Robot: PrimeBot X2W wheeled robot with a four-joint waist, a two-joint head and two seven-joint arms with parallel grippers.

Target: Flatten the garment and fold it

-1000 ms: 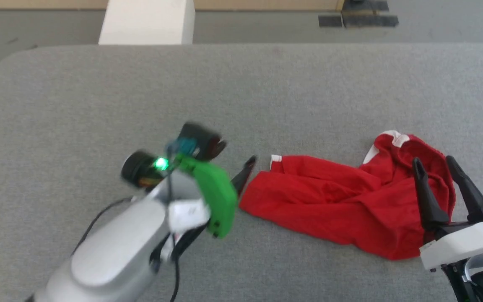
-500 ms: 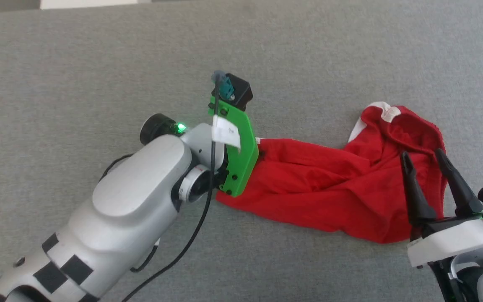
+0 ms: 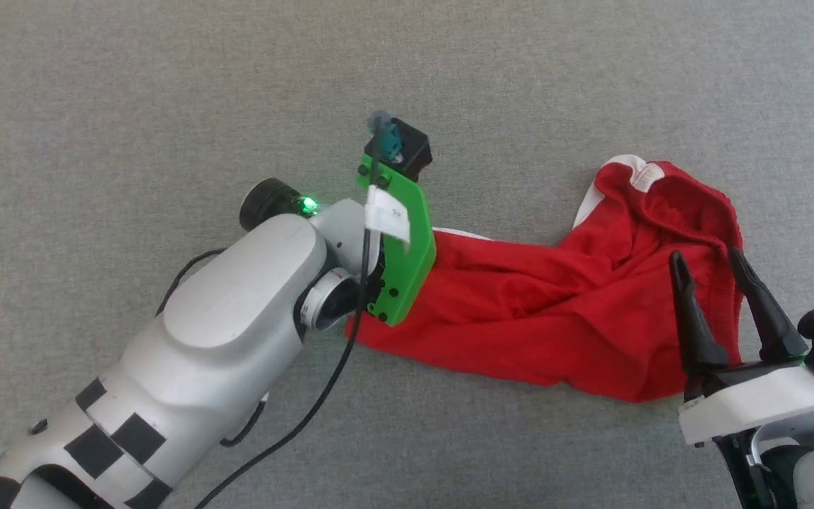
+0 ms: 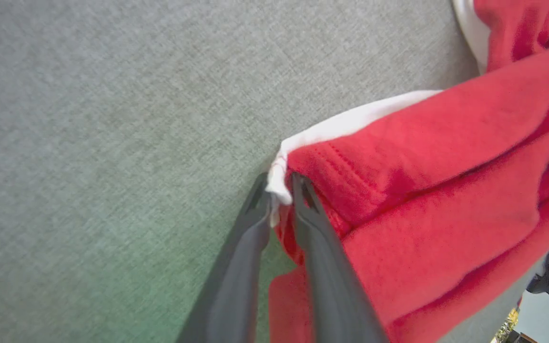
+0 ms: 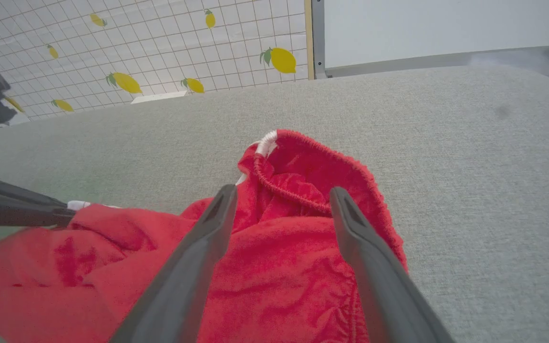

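The garment [image 3: 555, 311], a pair of red shorts, is being shown crumpled on the gray bench [image 3: 167, 106]. In the head view it is being laid out in a long, wrinkly shape from the middle to the right side.

The left gripper [image 4: 278, 185] is being kept almost closed. A small white corner of the hem trim [image 4: 350, 124] is being pinched between its two dark fingers [image 4: 243, 247], right at the left end of the garment. In the left wrist view, the red cloth is being bunched in thick folds just beside the fingers. In the head view, this gripper is being hidden behind a green plate [image 3: 403, 247] on the wrist. A green light [image 3: 304, 206] is being shone near the plate. A black cable [image 3: 333, 382] is being hung down beside the pale arm.

The right gripper [image 3: 705, 256] is being held wide open over the right end of the garment. Nothing is being gripped by it. In the right wrist view, the gathered waistband [image 5: 322, 150] is being puffed up in a loop between the two spread fingers. The fingertips are not touching the cloth.

Behind the bench, a white tiled wall [image 5: 160, 38] with yellow lemons is being shown in the right wrist view.
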